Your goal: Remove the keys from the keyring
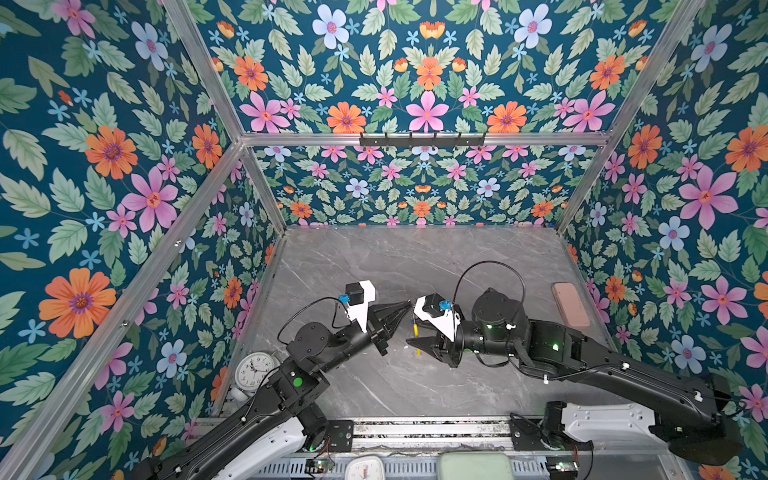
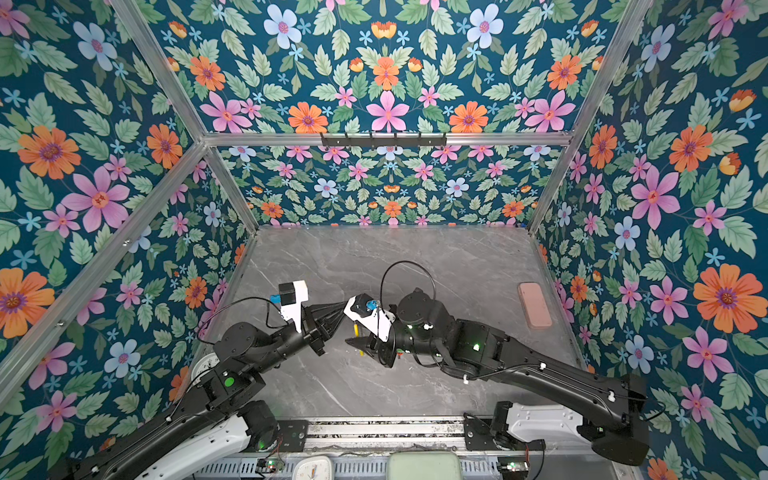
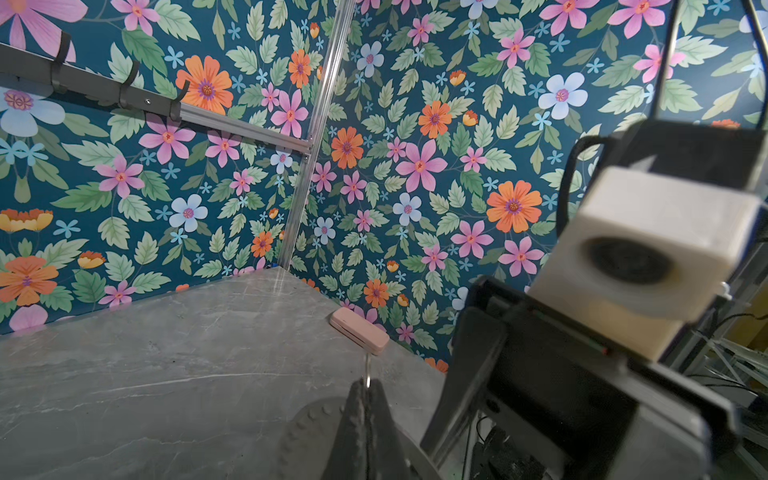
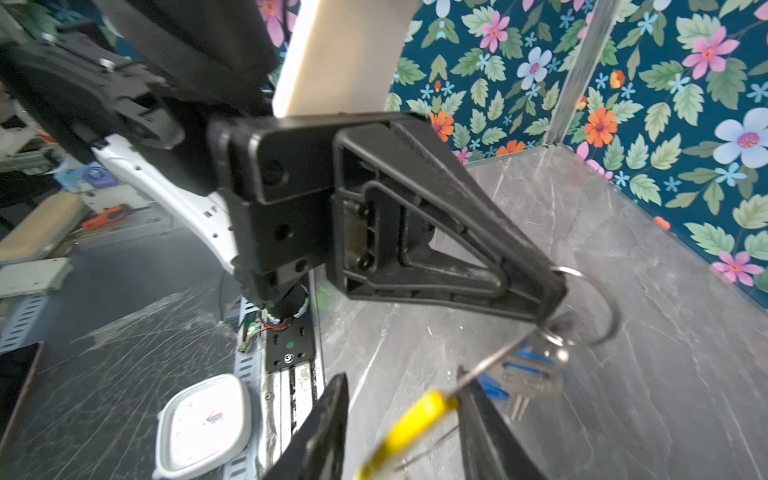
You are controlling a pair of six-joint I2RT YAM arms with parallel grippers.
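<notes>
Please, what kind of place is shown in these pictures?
Probably a robot test booth, not a home: flowered wallpaper on an aluminium frame, a marble-look tabletop, and the left arm and right arm mounted on a front rail.

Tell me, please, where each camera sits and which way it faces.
Top views: high above the near edge, looking down on the table; left arm and right arm show.
Left wrist: on the left arm, facing the far right corner and pink case; its shut left gripper shows.
Right wrist: on the right arm, facing the left gripper pinching the keyring; its open right gripper shows.
Shared: each wrist view shows the other arm's end.
</notes>
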